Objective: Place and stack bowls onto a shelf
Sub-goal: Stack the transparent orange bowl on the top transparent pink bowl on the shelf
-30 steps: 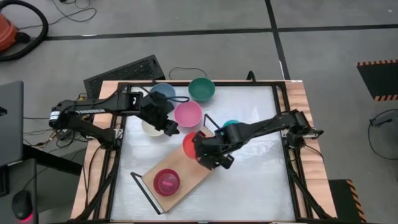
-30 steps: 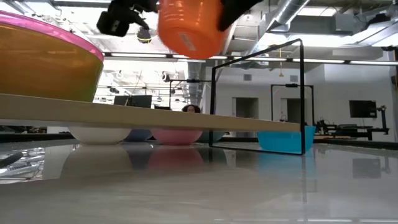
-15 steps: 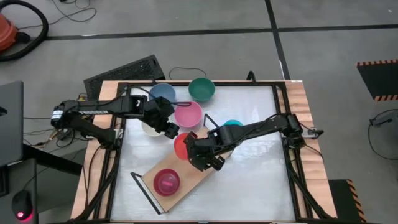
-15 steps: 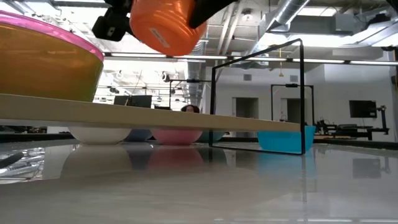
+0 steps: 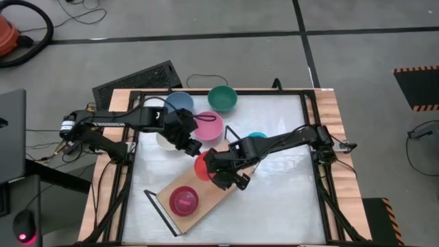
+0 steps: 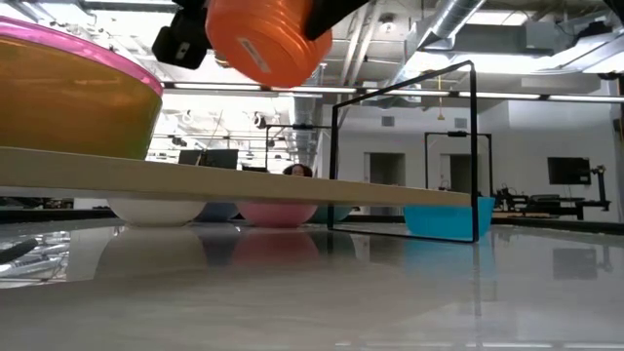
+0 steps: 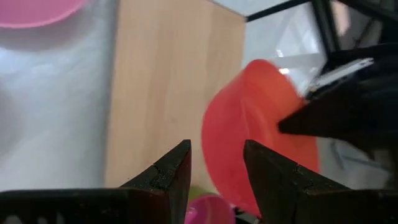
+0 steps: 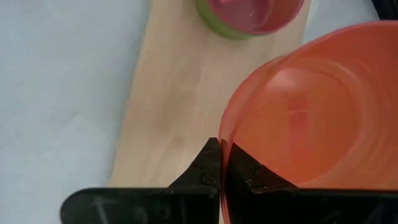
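1. We see the right gripper (image 5: 214, 173) clenched on the rim of the red bowl (image 5: 201, 167), which hangs tilted in the air above the shelf (image 5: 216, 194), over its middle stretch. A pinch on one thin rim is a weak hold; in our judgement the bowl could pivot or slip out on the way down.
2. The magenta bowl (image 5: 184, 200), nested in a lime green one, sits at the shelf's end nearest the table's front edge. If the red bowl is meant to stack there and goes down tilted, we think it may catch that rim and knock the pair askew.
3. The left gripper (image 5: 193, 146) hovers with its fingers parted and empty, just beside the red bowl, near the pink bowl (image 5: 207, 125) on the table (image 5: 288, 199). The two arms are close, so a careless move could make them collide.
4. The shelf is a light board, so a hard set-down might shove it.
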Controlling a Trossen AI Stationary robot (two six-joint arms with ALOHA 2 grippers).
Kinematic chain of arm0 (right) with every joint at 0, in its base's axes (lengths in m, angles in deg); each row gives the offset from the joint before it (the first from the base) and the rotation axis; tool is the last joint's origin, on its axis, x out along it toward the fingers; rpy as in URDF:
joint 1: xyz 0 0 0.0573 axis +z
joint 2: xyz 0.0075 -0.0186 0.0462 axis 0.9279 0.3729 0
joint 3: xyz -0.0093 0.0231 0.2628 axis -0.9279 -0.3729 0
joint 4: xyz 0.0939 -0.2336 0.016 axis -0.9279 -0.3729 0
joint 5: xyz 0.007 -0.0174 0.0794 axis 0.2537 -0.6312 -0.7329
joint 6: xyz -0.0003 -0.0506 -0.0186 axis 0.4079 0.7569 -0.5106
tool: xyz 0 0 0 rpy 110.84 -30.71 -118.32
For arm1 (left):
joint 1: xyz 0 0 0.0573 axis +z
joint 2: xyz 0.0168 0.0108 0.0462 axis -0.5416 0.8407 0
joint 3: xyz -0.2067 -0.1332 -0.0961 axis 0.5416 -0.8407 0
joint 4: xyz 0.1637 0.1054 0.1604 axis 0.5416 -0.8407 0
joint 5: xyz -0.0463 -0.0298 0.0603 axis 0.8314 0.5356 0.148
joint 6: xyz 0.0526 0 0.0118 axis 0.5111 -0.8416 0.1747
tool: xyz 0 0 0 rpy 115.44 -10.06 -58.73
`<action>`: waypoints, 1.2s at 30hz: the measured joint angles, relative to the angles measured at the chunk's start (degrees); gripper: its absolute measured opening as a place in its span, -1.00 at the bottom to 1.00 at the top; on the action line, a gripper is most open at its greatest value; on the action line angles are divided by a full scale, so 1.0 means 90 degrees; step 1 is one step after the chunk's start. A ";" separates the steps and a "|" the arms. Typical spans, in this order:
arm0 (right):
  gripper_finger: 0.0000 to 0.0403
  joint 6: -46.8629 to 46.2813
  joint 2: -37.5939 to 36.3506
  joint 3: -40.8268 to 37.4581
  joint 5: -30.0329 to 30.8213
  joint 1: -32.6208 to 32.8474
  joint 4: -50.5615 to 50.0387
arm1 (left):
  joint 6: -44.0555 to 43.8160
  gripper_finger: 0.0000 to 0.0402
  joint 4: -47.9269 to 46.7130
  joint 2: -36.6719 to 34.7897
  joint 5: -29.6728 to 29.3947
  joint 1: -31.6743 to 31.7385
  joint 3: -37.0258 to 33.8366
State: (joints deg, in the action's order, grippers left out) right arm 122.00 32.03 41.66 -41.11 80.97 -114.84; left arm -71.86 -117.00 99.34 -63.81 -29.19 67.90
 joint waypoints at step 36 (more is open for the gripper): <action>-0.88 -0.0030 -0.0005 0.0012 -0.0172 -0.0078 0.0078 | 0.0499 -0.32 -0.0854 0.0005 -0.0141 0.0053 0.0036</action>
State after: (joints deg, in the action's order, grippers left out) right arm 121.73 31.98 41.77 -42.66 80.27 -114.13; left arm -67.37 -124.69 99.39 -65.08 -28.71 68.22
